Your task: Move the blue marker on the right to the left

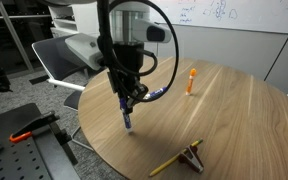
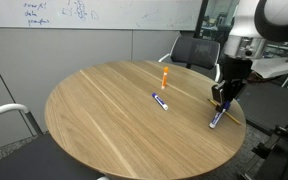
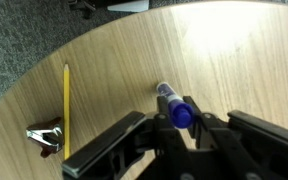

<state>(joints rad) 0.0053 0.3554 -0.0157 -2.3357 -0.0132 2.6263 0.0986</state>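
Note:
The blue marker, stubby with a white barrel and blue cap, stands steeply tilted between my gripper's fingers, cap end towards the wrist camera. In both exterior views my gripper is shut on the blue marker near the table's edge. Its lower end is at or just above the wood; I cannot tell if it touches.
A similar blue marker lies mid-table. An orange marker stands upright beyond it. A yellow pencil and a staple remover lie near the round wooden table's rim. Office chairs stand around it.

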